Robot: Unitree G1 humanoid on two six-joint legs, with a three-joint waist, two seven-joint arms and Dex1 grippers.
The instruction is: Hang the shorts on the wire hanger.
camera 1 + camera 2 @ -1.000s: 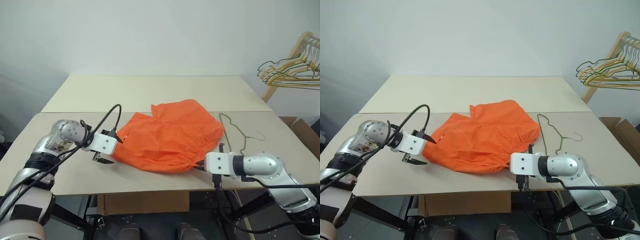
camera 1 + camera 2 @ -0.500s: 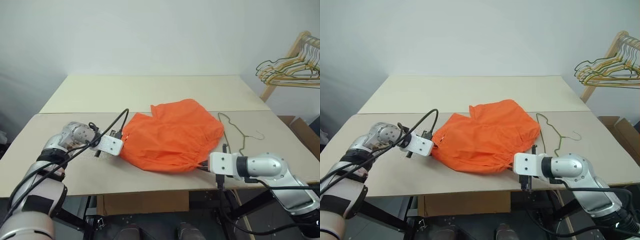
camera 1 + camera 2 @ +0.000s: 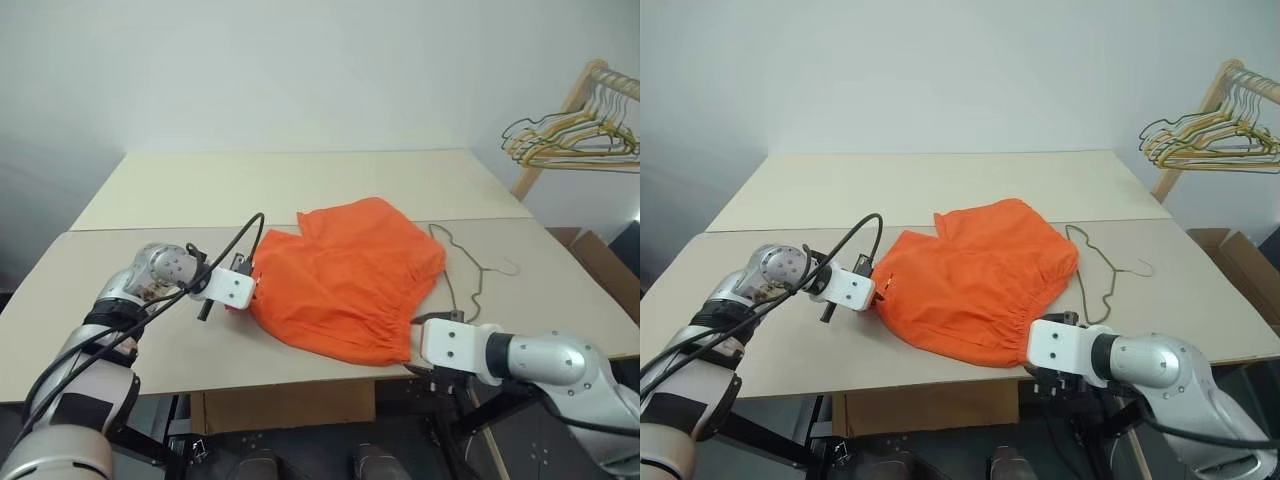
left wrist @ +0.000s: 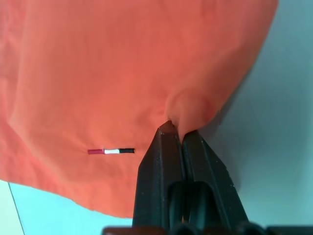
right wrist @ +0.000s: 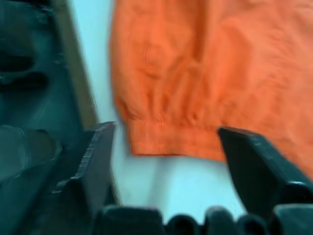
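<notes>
So far the hanging has hardly begun. The shorts (image 3: pixel 345 277) lie spread flat on the tabletop (image 3: pixel 150 345), bright orange, with the gathered waistband on the right side and the legs pointing left and away. The wire hanger (image 3: pixel 462 268) rests on the tabletop just beside the shorts on the right side, its hook turned outward; no fabric is threaded over it, though the wire's inner leg runs close along the cloth's edge.

The left tool (image 4: pixel 177 131) is clenched on a small pinch of fabric at the left edge of the shorts, the cloth puckering right at its fingertips. The right tool (image 5: pixel 166 139) stands released, its fingers spread wide with the waistband corner in front of them but not gripped; it sits at the near edge of the tabletop by the near end of the waistband.

What is done, then, is one hold on the garment. Still left, by the look of it: securing the hanger or the other side of the shorts, bringing the two together, and draping the shorts over the wire.
</notes>
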